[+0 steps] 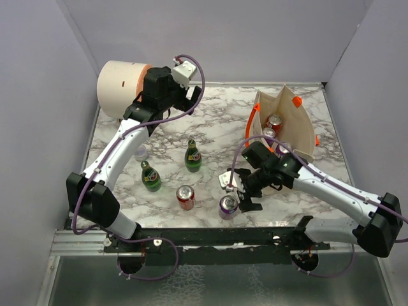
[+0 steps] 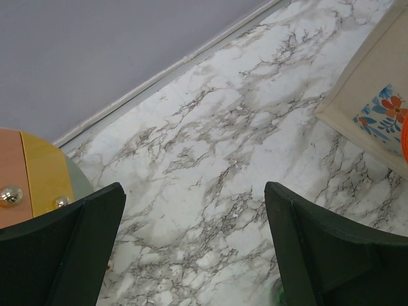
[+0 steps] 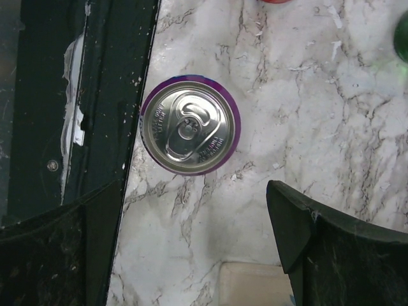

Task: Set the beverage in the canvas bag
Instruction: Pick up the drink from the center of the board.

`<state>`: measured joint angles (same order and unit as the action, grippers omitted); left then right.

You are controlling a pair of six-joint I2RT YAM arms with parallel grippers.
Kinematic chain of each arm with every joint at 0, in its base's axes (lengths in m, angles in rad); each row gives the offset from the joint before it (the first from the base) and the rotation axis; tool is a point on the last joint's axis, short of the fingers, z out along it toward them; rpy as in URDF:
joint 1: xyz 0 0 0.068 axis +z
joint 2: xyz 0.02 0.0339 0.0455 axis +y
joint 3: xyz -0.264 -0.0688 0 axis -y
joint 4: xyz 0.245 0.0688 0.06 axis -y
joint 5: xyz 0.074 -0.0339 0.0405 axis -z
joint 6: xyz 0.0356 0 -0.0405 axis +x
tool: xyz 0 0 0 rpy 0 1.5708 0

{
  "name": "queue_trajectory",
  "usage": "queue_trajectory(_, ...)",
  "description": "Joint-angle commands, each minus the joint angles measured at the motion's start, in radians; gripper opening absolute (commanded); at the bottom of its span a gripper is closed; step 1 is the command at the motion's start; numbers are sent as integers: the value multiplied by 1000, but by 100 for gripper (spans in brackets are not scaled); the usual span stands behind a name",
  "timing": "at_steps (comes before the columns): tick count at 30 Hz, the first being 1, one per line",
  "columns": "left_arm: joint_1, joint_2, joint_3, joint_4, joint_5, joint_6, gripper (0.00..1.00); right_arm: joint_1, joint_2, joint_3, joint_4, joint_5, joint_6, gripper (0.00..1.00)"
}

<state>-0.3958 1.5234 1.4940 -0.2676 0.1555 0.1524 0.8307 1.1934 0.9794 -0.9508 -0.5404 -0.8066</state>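
Right claw (image 3: 197,248) hangs spread and empty just over the purple can (image 3: 189,124), which stands upright at the near edge of the worktop (image 3: 306,127), well apart from the canvas bag (image 1: 301,124) at the far right, where other cans (image 1: 274,121) sit inside. You're at the pick-up step, I judge: centre the jaws around the can, lower, then close. Left claw (image 2: 194,242) is spread too, holding nothing.

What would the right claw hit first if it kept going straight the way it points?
Most likely the purple can, standing upright on the marble table just ahead of the open right gripper, though depth is unclear.
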Motion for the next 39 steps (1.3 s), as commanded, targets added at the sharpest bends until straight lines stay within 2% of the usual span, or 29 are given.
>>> queue_trajectory(1, 7, -37, -6, 9, 0, 10, 93, 41, 8, -59, 124, 40, -4, 96)
queue_trajectory(12, 16, -84, -57, 5, 17, 3, 93, 98, 73, -104, 247, 77, 48, 96)
queue_trajectory(19, 23, -99, -75, 10, 41, -18, 93, 123, 115, -98, 281, 77, 67, 92)
queue_trajectory(25, 23, -95, -78, 19, 55, -30, 93, 126, 144, -70, 268, 61, 61, 81)
queue_trajectory(29, 23, -87, -81, 29, 58, -38, 93, 126, 144, -45, 261, 56, 73, 68)
queue_trajectory(33, 23, -76, -87, 41, 68, -45, 93, 127, 136, 14, 245, 50, 122, 52)
queue_trajectory(39, 23, -58, -78, 51, 78, -49, 93, 125, 110, 139, 217, 86, 216, 40)
